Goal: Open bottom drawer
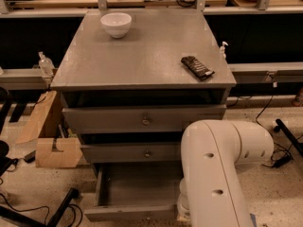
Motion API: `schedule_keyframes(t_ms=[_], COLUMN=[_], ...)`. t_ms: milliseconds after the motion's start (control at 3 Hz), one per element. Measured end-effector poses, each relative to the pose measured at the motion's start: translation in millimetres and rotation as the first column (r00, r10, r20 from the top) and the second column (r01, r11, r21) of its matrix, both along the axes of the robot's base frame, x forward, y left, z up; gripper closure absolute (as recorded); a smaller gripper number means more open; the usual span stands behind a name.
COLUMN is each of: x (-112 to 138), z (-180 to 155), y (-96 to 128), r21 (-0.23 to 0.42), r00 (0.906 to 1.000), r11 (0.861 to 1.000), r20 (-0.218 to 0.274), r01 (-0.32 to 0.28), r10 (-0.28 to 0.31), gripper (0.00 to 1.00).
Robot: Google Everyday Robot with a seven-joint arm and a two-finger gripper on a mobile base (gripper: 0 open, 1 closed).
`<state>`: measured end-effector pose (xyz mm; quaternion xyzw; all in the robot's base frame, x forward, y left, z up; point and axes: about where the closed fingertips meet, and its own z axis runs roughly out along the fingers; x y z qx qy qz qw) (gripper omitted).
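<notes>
A cardboard box (47,138) stands on the floor at the cabinet's 9 o'clock, and a white bowl (116,23) sits at 11 o'clock on the grey surface (142,51), with a dark flat packet (197,67) near the edge at 3 o'clock. Below the two shut drawers, the bottom drawer (135,190) is pulled out toward 6 o'clock, its plain grey tray showing. The white arm (220,174) bends down at 5 o'clock beside the drawer's right front corner and hides the shut end effector behind it, so I cannot tell whether it is holding anything.
</notes>
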<state>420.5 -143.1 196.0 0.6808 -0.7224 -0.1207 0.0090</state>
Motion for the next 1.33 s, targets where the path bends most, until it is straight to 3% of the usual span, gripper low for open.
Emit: schedule_keyframes(t_ms=[333, 667, 1333], x=[0.0, -18.9, -18.9], z=[0.0, 2.7, 2.7], y=[0.0, 2.7, 2.7], r21=[0.000, 0.003, 0.003], r00=[1.0000, 0.9995, 0.9995], r11=[1.000, 1.000, 1.000], r20=[0.000, -0.026, -0.026], r01=[0.000, 0.015, 0.015], r10=[0.000, -0.015, -0.015], gripper=[1.00, 1.00, 1.00])
